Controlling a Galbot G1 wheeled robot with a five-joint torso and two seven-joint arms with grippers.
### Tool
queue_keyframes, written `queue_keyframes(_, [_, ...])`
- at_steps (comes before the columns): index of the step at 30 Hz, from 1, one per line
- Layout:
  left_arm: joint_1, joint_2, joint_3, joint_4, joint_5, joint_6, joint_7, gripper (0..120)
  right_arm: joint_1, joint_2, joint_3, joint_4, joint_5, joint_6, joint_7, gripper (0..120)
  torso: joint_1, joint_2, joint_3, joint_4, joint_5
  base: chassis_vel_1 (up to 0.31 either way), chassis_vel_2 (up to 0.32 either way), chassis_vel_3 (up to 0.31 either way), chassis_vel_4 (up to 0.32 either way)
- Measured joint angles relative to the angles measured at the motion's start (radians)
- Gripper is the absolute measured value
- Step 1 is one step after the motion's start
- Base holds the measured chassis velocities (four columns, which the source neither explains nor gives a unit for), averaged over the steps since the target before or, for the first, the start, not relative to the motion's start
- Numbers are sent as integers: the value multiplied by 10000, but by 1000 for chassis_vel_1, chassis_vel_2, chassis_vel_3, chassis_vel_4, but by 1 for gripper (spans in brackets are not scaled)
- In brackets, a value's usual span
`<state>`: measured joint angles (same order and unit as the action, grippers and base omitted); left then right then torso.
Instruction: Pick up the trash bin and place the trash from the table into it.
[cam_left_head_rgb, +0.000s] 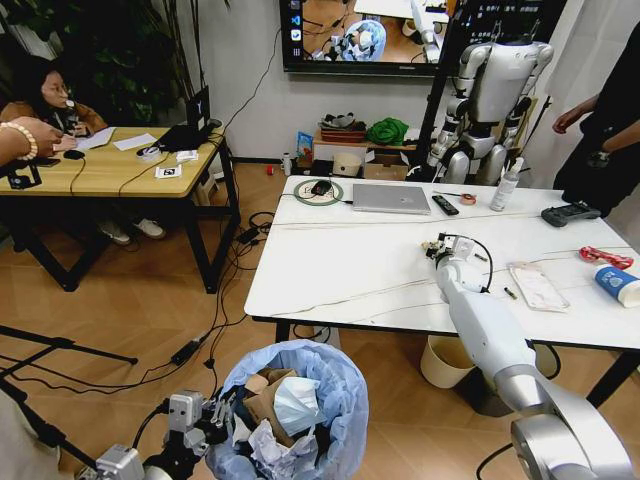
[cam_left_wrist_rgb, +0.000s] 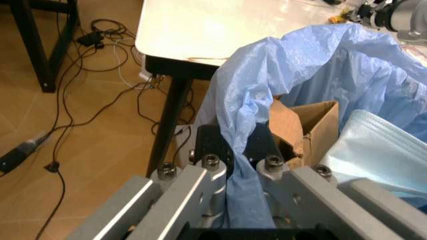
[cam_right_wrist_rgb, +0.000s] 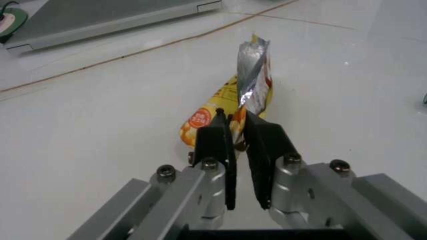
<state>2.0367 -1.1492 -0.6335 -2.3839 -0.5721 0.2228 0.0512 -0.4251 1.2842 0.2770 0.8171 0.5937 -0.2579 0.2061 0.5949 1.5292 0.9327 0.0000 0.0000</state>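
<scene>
The trash bin (cam_left_head_rgb: 325, 375), lined with a crinkled light-blue bag, hangs low in front of the table (cam_left_head_rgb: 350, 270). My left gripper (cam_left_head_rgb: 215, 413) is shut on its bag-covered rim (cam_left_wrist_rgb: 247, 115). Inside lie a brown cardboard box (cam_left_wrist_rgb: 310, 122), a face mask (cam_left_wrist_rgb: 380, 150) and crumpled tissues (cam_left_head_rgb: 270, 450). My right gripper (cam_left_head_rgb: 438, 248) rests on the tabletop, shut on a yellow snack wrapper (cam_right_wrist_rgb: 255, 70) that stands up between its fingers (cam_right_wrist_rgb: 217, 137). More trash lies to the right: a clear plastic bag (cam_left_head_rgb: 537, 285), a red wrapper (cam_left_head_rgb: 605, 257) and a blue-white paper cup (cam_left_head_rgb: 617, 284).
A laptop (cam_left_head_rgb: 391, 198), remote (cam_left_head_rgb: 445, 205), bottle (cam_left_head_rgb: 506, 187) and game controller (cam_left_head_rgb: 570, 213) sit along the table's far side. A cream bin (cam_left_head_rgb: 445, 360) stands under the table. Cables trail across the floor (cam_left_head_rgb: 215, 330) towards the wooden desk (cam_left_head_rgb: 110, 165).
</scene>
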Motion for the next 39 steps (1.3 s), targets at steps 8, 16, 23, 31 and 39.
queue_keyframes(8, [74, -6, -62, -2, 19, -36, 41, 0, -154, -167, -16, 233, 134, -6, -4, 0, 0, 0, 0, 0, 0, 0, 0, 0, 0])
queue_keyframes(16, [152, -36, -95, -19, -80, -23, 15, 0, -1057, -1192, -116, 1889, 1248, 337, -909, 0, 0, 0, 0, 3, 4, 0, 0, 0, 0])
queue_keyframes(23, [256, -199, -152, -58, -84, 1, -28, 0, -2604, -3298, -522, 5583, 3100, 357, -1976, 0, -1, 4, -3, -5, -2, 0, 0, 0, 0])
queue_keyframes(31, [323, -245, -135, -61, -2, 28, -37, 0, -4372, -4230, -1215, 9138, 4002, 626, -2978, 0, -1, 4, -2, -1, 0, 0, 0, 0, 0])
queue_keyframes(39, [326, -257, -139, -97, 10, 36, -44, 0, -4700, -4464, -2813, 10841, 4358, 1876, -4290, 0, -1, 3, -2, 2, -2, 0, 0, 0, 0])
